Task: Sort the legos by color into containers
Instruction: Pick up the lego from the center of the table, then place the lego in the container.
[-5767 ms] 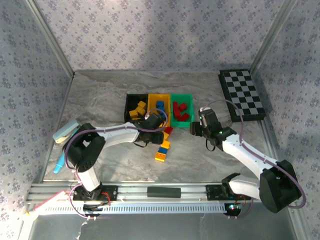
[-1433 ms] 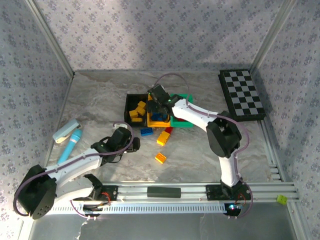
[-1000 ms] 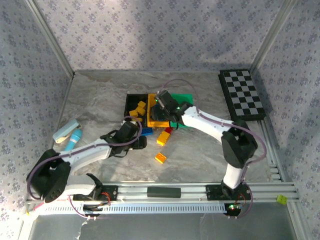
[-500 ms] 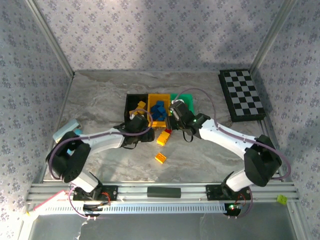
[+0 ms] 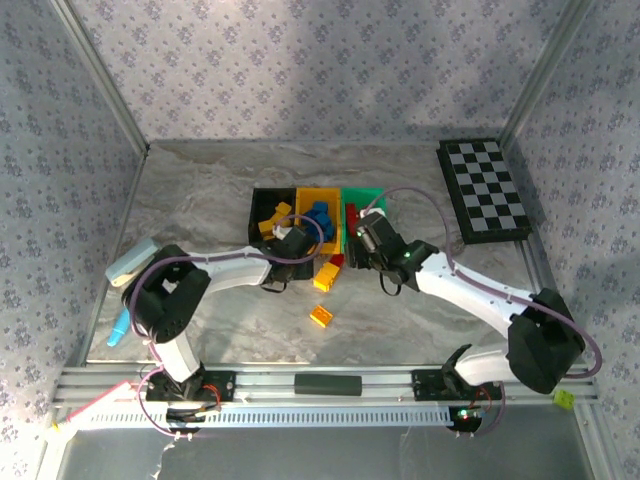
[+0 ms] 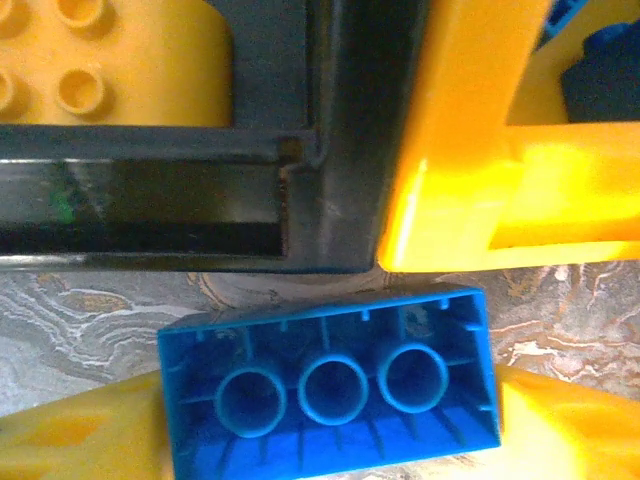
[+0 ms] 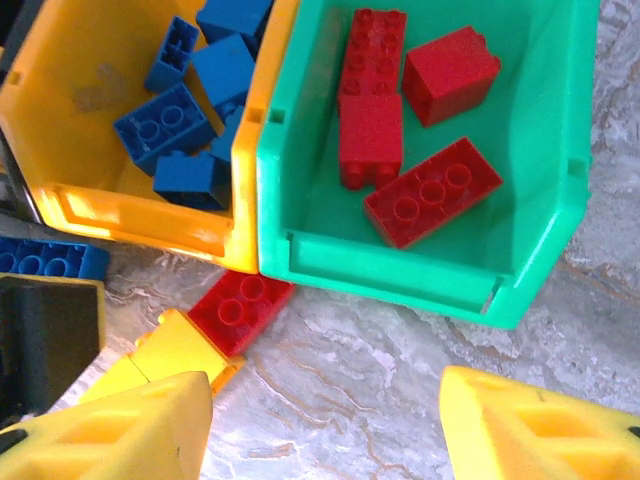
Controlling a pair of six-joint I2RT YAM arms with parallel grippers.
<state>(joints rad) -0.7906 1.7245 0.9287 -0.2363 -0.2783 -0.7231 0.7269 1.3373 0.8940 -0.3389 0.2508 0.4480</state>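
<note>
Your twin arms at the table: white shells on the left arm (image 5: 228, 268) and right arm (image 5: 470, 292), black joints, thin purple cables (image 5: 410, 190) looping alongside, black bases bolted to a silver rail (image 5: 380, 384), blunt yellow fingers (image 7: 120, 425).

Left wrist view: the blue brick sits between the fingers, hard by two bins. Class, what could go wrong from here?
1. The blue brick lies close to the black bin and yellow bin walls; lifting it could snag a rim.
2. The red brick touches a yellow brick beside the right fingers; a grab may drag both.
</note>
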